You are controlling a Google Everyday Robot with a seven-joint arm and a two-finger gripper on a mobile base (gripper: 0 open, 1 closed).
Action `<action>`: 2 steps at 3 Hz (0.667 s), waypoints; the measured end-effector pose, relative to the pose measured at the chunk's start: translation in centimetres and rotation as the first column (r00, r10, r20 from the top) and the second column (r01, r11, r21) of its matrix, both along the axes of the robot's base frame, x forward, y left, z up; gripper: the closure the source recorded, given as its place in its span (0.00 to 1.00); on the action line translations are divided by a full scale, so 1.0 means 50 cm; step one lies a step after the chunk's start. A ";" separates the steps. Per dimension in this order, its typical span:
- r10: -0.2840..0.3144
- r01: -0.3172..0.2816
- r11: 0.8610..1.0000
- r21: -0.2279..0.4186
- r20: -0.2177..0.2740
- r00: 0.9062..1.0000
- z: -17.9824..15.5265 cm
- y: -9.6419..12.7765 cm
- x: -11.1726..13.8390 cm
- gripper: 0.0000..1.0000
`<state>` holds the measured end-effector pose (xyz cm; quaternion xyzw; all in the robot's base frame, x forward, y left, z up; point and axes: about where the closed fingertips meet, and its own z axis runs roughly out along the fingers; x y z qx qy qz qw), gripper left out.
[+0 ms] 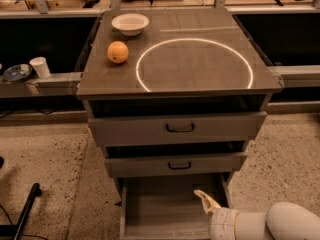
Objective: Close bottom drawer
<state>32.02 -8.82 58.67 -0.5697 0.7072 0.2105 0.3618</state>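
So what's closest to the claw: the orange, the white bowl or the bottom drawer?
The claw hangs low over the right side of the open bottom drawer.
1. bottom drawer, right beneath it
2. orange, up top, left
3. white bowl, farther back

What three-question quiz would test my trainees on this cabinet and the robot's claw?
1. True or false: the bottom drawer is fully shut.
2. Where is the claw? A: low in view, over the bottom drawer's tray. B: resting on the cabinet top. C: at the top drawer's handle.
3. Fill in: on the cabinet top, left of the lit ring, sit an orange and a white ____.

Key: 1 false, it stands pulled out. 2 A. 3 bowl.
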 end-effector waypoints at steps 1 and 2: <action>0.065 -0.059 0.995 -0.080 0.072 0.995 -0.037 0.005 0.053 0.00; 0.137 -0.131 0.987 -0.091 0.066 0.988 -0.175 0.015 0.111 0.00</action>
